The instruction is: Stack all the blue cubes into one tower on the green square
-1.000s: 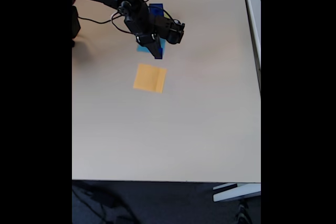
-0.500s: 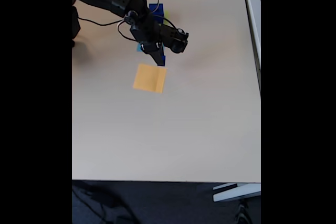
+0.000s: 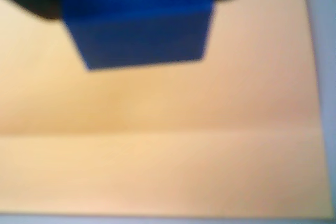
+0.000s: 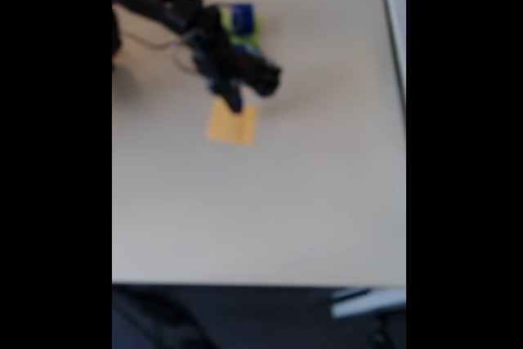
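Wrist view | blue cube (image 3: 137, 22) in tool, faces square-on | above orange square (image 3: 157, 145)

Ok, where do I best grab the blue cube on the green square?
Take the cube by two opposite flat side faces, coming straight down from above. It seems to sit flat on the green square with its top free. The fixed view is too blurred to choose the pair.

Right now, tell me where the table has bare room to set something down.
In the fixed view, the table is bare below the orange square down to the near edge, and to the right across to the far edge. It is crowded at upper left: the arm, its claw over the orange square, and a blue cube on the green square.
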`<action>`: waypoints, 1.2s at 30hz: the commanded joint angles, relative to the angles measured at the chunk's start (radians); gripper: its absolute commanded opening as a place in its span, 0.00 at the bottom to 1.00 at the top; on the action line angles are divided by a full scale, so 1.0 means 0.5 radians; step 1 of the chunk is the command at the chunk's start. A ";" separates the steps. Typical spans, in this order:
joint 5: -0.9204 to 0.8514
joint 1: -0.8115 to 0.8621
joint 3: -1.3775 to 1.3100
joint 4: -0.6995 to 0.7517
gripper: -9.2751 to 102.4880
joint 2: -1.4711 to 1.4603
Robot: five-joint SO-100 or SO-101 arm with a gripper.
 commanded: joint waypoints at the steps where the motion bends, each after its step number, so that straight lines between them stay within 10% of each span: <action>1: -0.040 0.028 -0.006 -0.012 0.14 0.071; 36: 0.049 0.043 0.212 -0.249 0.16 0.049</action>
